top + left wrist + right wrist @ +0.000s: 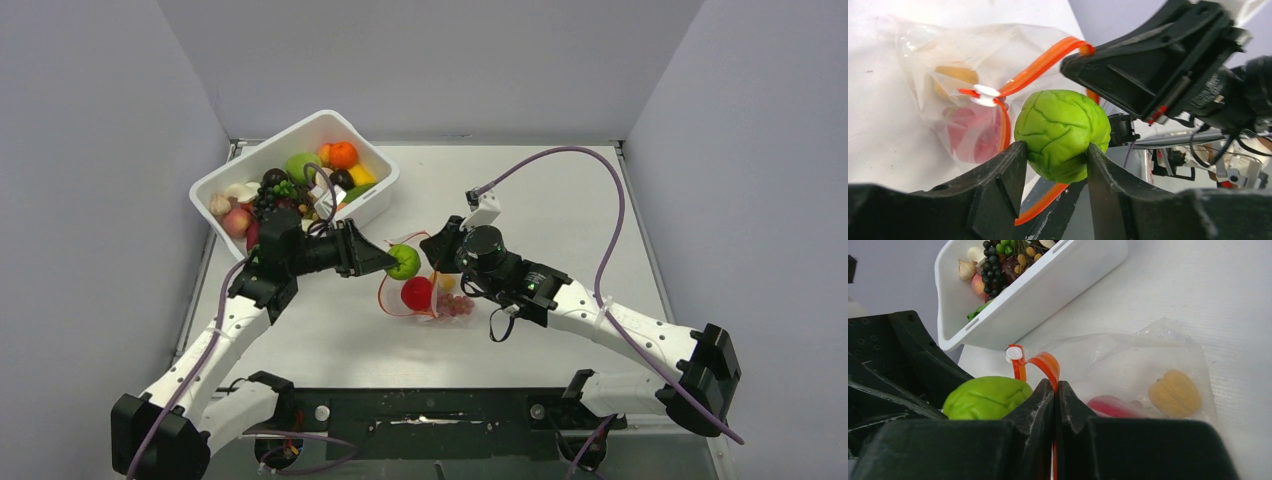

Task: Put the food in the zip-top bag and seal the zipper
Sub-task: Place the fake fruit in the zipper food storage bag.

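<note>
My left gripper [392, 262] [1055, 152] is shut on a wrinkled green food ball [1062, 133] [404, 261] [985, 397], held right at the mouth of the zip-top bag [430, 290] [953, 65] [1128, 360]. The bag is clear and hangs from my right gripper with a red piece [416, 292] [1110, 406] and a yellow piece [1174, 392] [955, 75] inside. Its red-orange zipper [1040, 65] [1045, 362] carries a white slider [984, 93] [1014, 354]. My right gripper [447, 247] [1055, 386] is shut on the zipper strip, lifting the mouth's upper edge.
A white bin [375, 195] [1048, 295] full of toy fruit and vegetables stands at the back left, just behind the left gripper. The right arm's purple cable [600, 200] arcs over the right half of the table. Grey walls close in both sides.
</note>
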You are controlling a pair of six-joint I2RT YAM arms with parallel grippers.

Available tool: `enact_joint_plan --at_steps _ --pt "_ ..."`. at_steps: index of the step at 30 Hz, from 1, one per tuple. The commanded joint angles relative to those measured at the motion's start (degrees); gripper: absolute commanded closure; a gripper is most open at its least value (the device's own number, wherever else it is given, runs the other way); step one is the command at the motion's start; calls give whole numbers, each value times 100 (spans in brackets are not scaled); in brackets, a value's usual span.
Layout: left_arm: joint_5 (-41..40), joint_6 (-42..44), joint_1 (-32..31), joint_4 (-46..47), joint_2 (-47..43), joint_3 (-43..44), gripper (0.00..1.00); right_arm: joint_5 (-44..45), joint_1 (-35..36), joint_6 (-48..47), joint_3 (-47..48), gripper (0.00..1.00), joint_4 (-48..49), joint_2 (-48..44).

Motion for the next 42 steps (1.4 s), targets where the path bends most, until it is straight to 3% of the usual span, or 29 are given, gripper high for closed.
enact_joint_plan --at_steps 1,9,17,24,37,39,42 --pt "-611 422 -202 -220 118 327 53 86 -13 60 241 100 530 -127" --pt "-836 525 -299 -393 180 474 33 66 -12 69 208 100 543 -139" --pt "-1454 941 -309 -1232 59 946 32 105 -14 44 111 100 496 -250" --pt "-2039 1375 -309 -1909 -61 935 34 151 -19 34 74 100 494 -354" --pt "-1679 1129 -632 -1106 174 64 41 142 -22 25 83 100 529 -351" --pt "-1721 1086 -695 -1047 208 20 45 148 -22 25 90 100 533 -339" --pt "-1823 1079 -731 -1028 239 18 63 143 -21 25 83 100 535 -329"
